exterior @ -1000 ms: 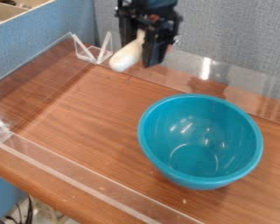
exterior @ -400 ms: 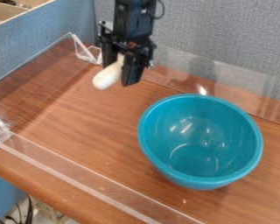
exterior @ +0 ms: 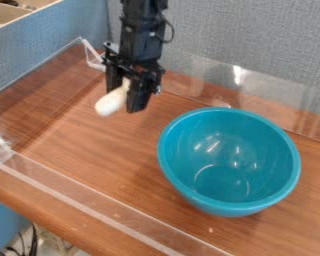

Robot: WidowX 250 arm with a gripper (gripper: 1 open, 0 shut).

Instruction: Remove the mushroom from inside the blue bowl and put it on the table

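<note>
My gripper (exterior: 131,96) hangs over the table (exterior: 83,140), left of the blue bowl (exterior: 230,160), pointing nearly straight down. It is shut on the mushroom (exterior: 112,102), whose cream-white stem sticks out to the left of the black fingers; its cap is hidden between them. The mushroom hangs just above the wood surface, and I cannot tell whether it touches. The glossy turquoise bowl stands empty at the right front of the table.
Low clear acrylic walls (exterior: 69,195) edge the table at the front, left and back. A blue-grey fabric panel (exterior: 69,30) rises behind the back wall. A wooden box edge shows at the top left.
The gripper has carried the mushroom down and to the left, away from the bowl and closer to the table surface. The bowl has stayed in place.
</note>
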